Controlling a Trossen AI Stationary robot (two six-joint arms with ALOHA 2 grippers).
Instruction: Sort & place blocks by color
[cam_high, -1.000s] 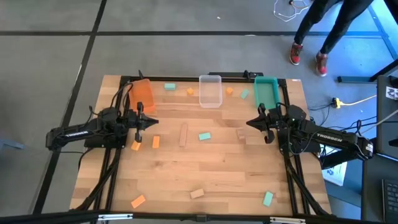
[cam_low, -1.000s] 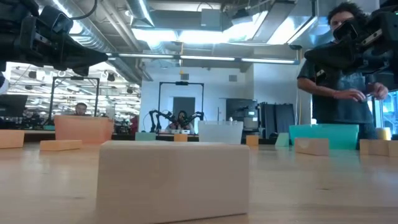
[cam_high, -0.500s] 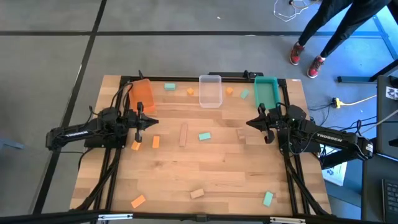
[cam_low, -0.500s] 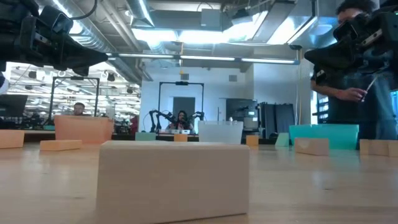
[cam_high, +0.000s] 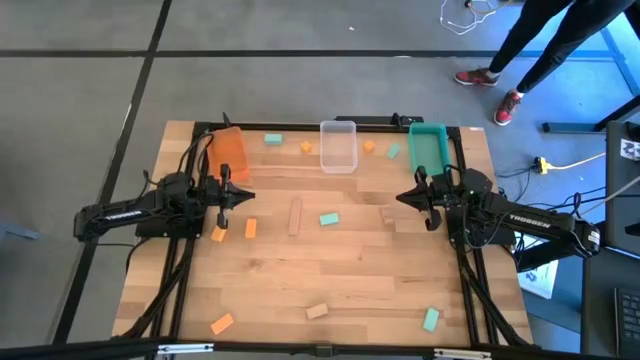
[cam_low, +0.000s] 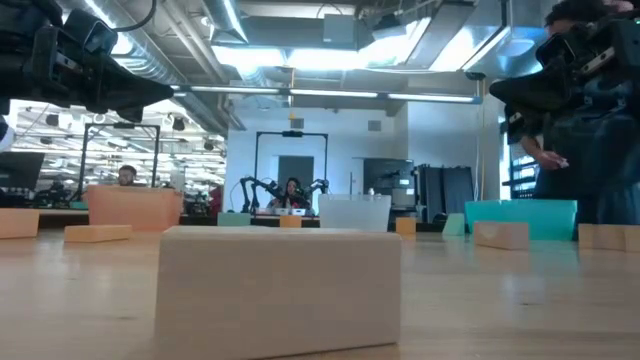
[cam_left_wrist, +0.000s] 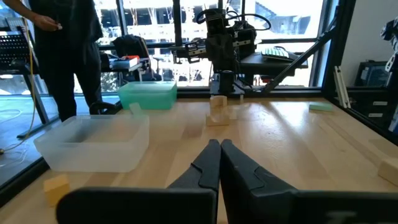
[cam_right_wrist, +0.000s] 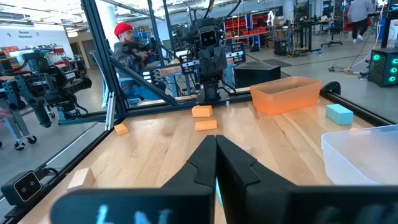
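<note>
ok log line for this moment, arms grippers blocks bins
left gripper: shut, empty, beside orange bin | right gripper: shut, empty, beside teal bin | blocks: scattered on table | bins: no blocks visible inside

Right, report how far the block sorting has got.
Nothing looks sorted: the orange bin, clear bin and teal bin appear to hold no blocks. Nothing is in hand; the left pincer and right pincer are shut on nothing. All the blocks remain scattered across the table.

Orange bin; clear bin; teal bin; person's shoes.
</note>
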